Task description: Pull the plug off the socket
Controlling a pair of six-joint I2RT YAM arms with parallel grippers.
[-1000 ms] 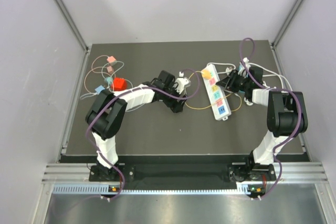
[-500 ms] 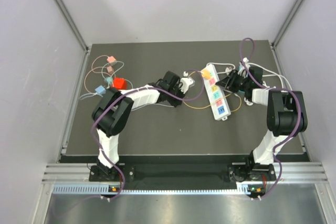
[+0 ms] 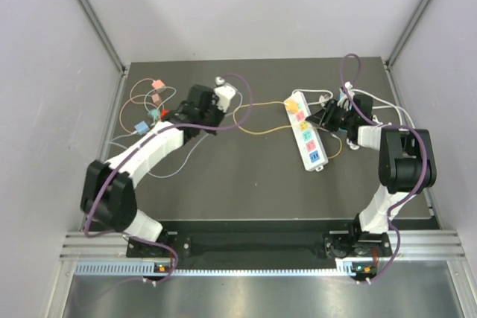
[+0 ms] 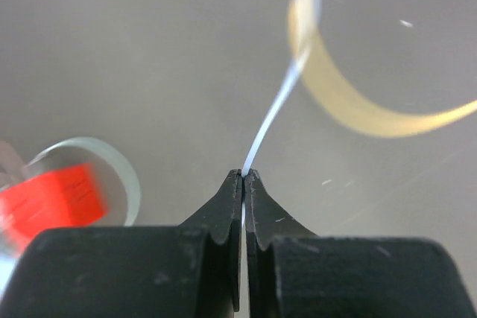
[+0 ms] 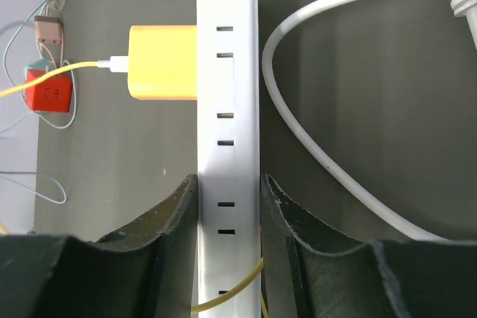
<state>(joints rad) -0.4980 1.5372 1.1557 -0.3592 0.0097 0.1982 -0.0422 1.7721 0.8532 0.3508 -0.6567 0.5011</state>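
The right gripper (image 5: 228,184) is squeezing the white power strip (image 5: 227,94) across its thickness, holding it up off the table (image 3: 223,176). The yellow plug (image 5: 162,62) is sitting in a socket further along the strip, sticking out sideways. The left gripper (image 4: 243,176) is pinching a thin pale cable (image 4: 272,121) well off on that same side. I reckon the pull is going to run leftward, square to the strip's length.
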